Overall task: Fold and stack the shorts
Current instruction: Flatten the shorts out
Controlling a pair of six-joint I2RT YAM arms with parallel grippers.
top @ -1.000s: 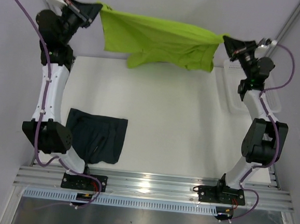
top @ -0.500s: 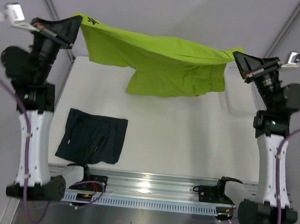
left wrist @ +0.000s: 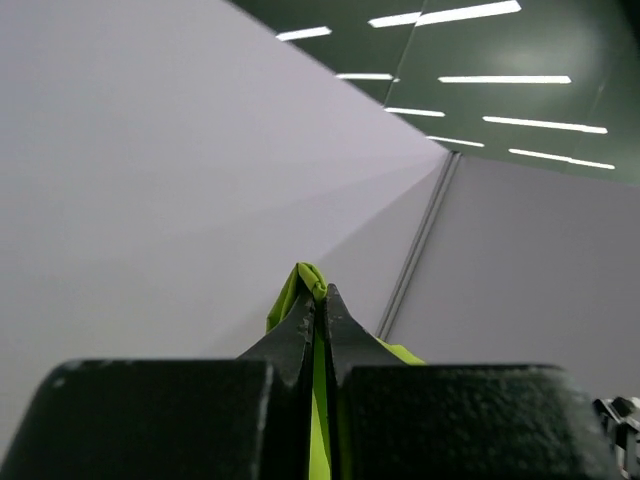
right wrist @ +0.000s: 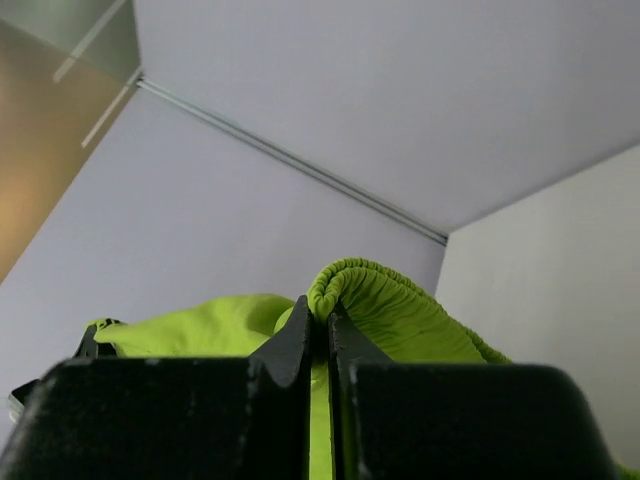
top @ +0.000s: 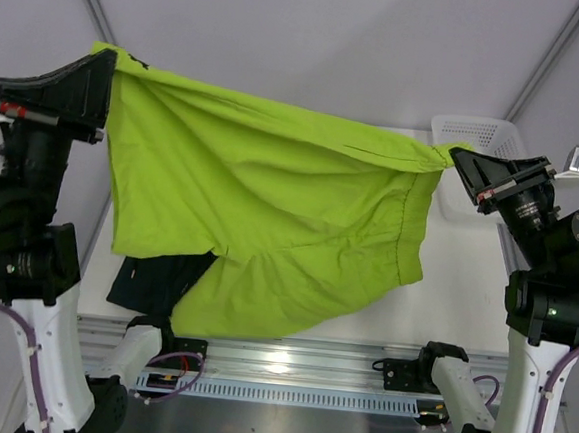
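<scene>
Left hand [top: 107,60] and right hand [top: 454,156] pinch green shorts [top: 269,225] aloft

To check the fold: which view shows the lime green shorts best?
The top external view: the lime green shorts hang spread wide, nearly whole. The left wrist view shows only a green fold pinched in the left tool; the right wrist view, a gathered edge in the right tool.

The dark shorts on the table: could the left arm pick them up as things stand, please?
Probably not yet. The left gripper is shut on a corner of the lime green shorts, held high, and that hanging fabric hides most of the dark shorts in the overhead view.
</scene>
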